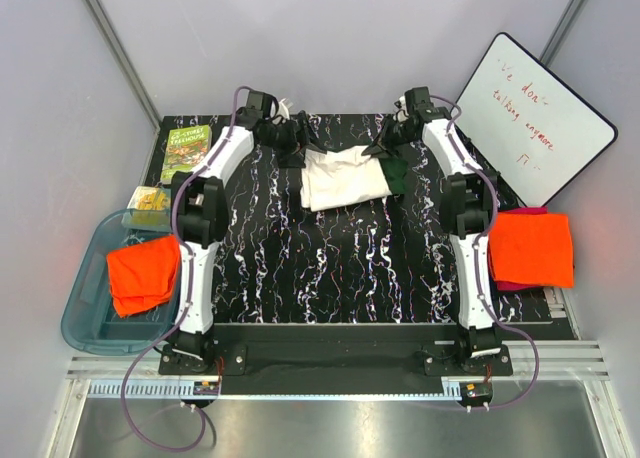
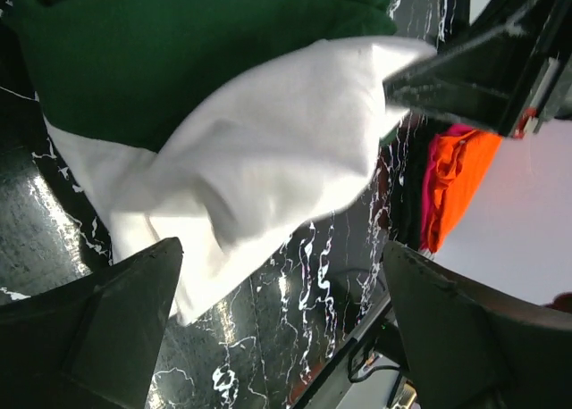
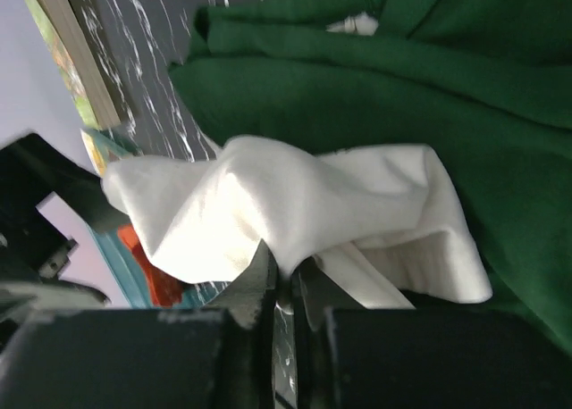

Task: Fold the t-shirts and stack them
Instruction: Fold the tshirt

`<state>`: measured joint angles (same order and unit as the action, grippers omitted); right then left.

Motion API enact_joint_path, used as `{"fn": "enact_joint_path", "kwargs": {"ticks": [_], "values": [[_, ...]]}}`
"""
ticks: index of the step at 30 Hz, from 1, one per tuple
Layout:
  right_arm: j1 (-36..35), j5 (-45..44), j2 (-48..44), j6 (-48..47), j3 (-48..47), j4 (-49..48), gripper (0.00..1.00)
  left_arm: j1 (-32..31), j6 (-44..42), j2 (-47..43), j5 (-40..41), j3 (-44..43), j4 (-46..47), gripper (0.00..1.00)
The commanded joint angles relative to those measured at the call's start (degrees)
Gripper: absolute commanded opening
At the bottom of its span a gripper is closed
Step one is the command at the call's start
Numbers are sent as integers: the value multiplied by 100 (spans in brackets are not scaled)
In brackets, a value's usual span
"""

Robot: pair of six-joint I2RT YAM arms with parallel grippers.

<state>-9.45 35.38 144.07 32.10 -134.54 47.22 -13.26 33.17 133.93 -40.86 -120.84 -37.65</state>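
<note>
T-shirt (image 1: 345, 178) cream, long axis left-right, green sleeve (image 1: 397, 173) rightward | left gripper (image 2: 281, 279) agape | right gripper (image 3: 284, 273) pinching it

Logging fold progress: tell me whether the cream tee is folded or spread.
Partly folded: the cream tee lies doubled into a compact, rumpled patch, not spread flat.

cream tee (image 1: 345, 176), green sleeves: bunched, far middle of tabletop (image 1: 330, 268) | left orange tee (image 1: 142, 273): in bin (image 1: 90, 323) | right orange tee (image 1: 531, 248): folded
</note>
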Motion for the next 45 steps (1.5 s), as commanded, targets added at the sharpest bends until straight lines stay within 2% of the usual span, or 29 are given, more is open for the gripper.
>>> {"fn": "enact_joint_path", "kwargs": {"ticks": [1,3,5,7,9,10,15,21,28,30,32,33,34,35,37,39,45], "values": [[119,-250,507,506,-888,-160,10,95,-108,-489,-370,278,346,99],[163,-338,771,787,-1284,-248,11,113,-249,-866,-352,814,346,99],[189,-461,946,991,-1451,-397,22,113,-319,-1078,-361,1384,399,99],[251,-584,1009,1281,-1435,-599,40,113,-399,-1342,-352,1946,451,99],[268,-619,1053,1343,-1426,-766,48,113,-486,-1509,-256,2265,469,99],[277,-602,1018,1291,-1426,-793,55,113,-513,-1545,-247,2484,469,99],[269,-926,18,765,-654,-820,68,113,-478,-1677,-45,2776,530,99],[277,-1252,-1003,298,419,-811,69,113,-346,-1195,359,2206,566,99],[277,-1341,-1513,95,1412,-872,69,-27,-22,-9,509,775,689,99],[277,-1070,-1479,139,1466,-987,66,-72,224,492,439,414,793,99],[260,-788,-1259,183,1335,-1057,53,-98,626,1009,325,-140,890,99],[260,-439,-1145,218,1116,-1048,43,-98,795,1169,264,-473,1100,99],[251,-278,-944,244,1010,-1048,12,-90,962,1327,193,-641,1197,99],[251,-155,-855,314,904,-1040,0,-81,1216,1599,184,-826,1277,99],[181,13,-662,324,588,-1040,0,-37,1463,1820,96,-1283,1356,99],[137,153,-425,350,158,-1040,0,33,1473,1743,35,-1233,1488,99],[14,295,630,806,-1055,-943,0,201,973,646,-88,129,1664,99]]}}
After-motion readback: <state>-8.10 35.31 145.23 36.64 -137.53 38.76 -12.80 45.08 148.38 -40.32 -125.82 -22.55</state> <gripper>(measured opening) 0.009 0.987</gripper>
